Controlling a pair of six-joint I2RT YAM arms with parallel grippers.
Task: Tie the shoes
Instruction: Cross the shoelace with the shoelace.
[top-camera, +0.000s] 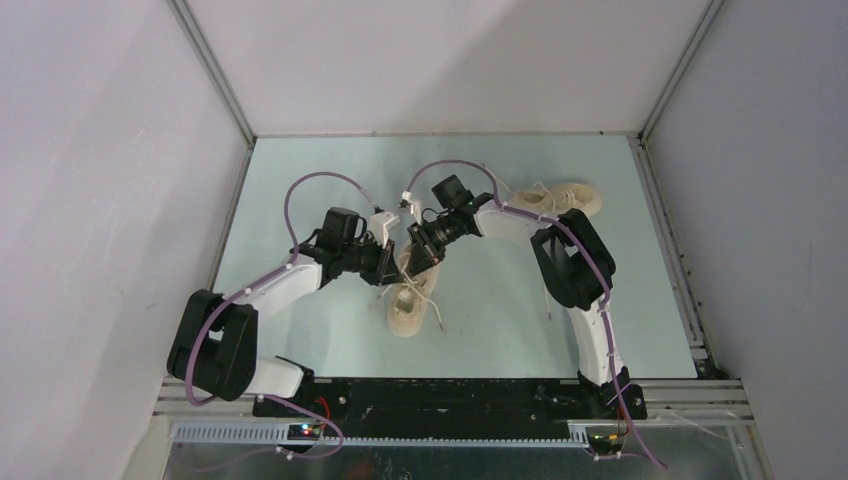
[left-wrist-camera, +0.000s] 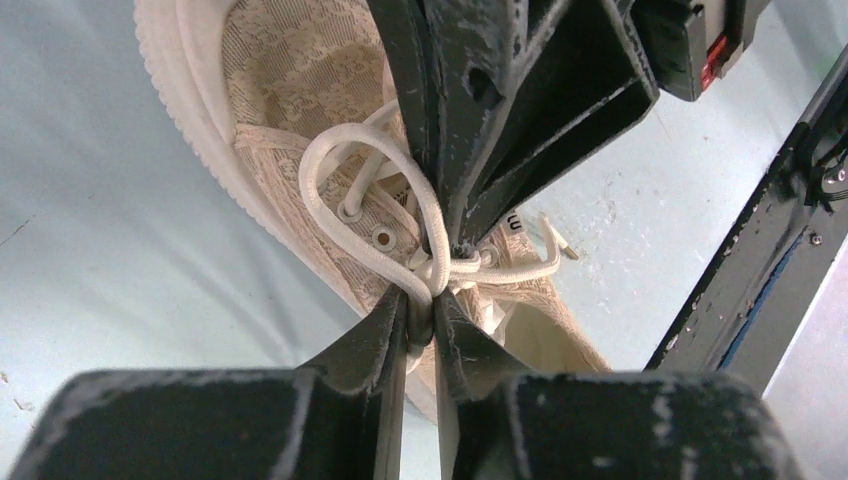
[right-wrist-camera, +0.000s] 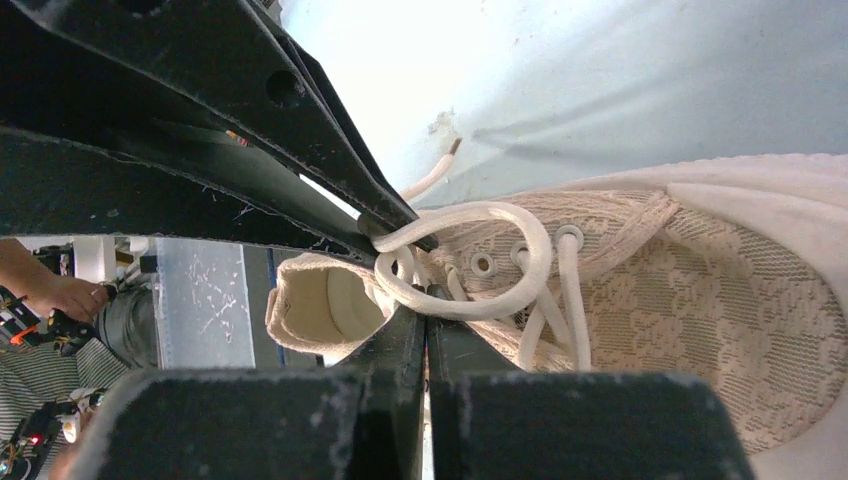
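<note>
One cream shoe lies in the middle of the table, under both grippers. The other shoe sits at the back right with loose laces. My left gripper is closed to a narrow gap with the off-white lace loop running down between its fingertips. My right gripper is shut just over the eyelets; a lace loop lies across its tips, and no lace shows between them. The two grippers face each other tip to tip over the shoe's tongue.
A pale blue mat covers the table, boxed in by grey walls and metal rails. A loose lace end trails on the mat to the right of the middle shoe. A person's hand shows beyond the table edge.
</note>
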